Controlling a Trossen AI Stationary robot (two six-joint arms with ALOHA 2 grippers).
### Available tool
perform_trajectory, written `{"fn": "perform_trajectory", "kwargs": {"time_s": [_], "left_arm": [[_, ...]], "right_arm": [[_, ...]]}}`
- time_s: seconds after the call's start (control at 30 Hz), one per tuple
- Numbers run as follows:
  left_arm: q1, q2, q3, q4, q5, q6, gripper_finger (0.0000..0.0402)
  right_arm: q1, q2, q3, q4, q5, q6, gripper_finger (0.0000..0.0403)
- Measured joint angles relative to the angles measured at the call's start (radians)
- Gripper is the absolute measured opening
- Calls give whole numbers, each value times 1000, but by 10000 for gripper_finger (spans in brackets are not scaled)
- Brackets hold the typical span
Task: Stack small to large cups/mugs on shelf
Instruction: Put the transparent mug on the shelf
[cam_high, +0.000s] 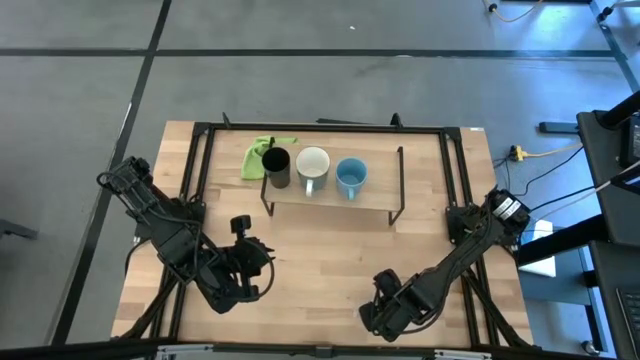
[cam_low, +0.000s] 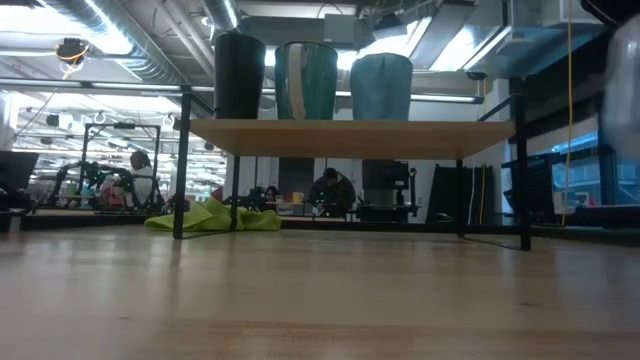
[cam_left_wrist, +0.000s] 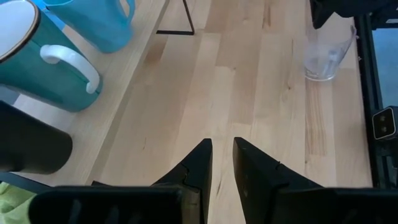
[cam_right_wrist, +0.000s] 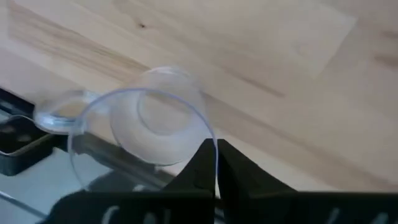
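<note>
Right end effector (cam_right_wrist: 216, 163): pinched on clear cup (cam_right_wrist: 144, 132) rim, lower right of high view.
Shelf (cam_high: 375, 200): up-left from it.
Left end effector (cam_left_wrist: 222, 163): narrow, empty.

The high view looks straight down on the light-wood tabletop (cam_high: 330, 260); the low view looks level across it. Both share the low light-wood shelf on black legs (cam_high: 375, 203). Wrist views sit close to the wood.

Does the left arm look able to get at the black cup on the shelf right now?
Probably yes. The left hand is empty, the black cup stands at the shelf's near end, and only bare table lies between.
</note>
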Motion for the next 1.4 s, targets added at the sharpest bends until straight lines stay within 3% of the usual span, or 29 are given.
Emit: {"fn": "perform_trajectory", "kwargs": {"time_s": [0.27,0.63,0.97,1.4], "left_arm": [[1,0,0,17,-1,-24,59],[1,0,0,21,-38,-80,59],[1,0,0,26,-60,-108,59],[1,0,0,34,-102,-154,59]], "right_arm": [[-38,-1,0,-66,1,-331,17],[-129,-54,-1,-120,151,-933,16],[-198,-62,-1,-150,-1,-1277,15],[-247,-61,-1,-225,3,-1664,20]]}}
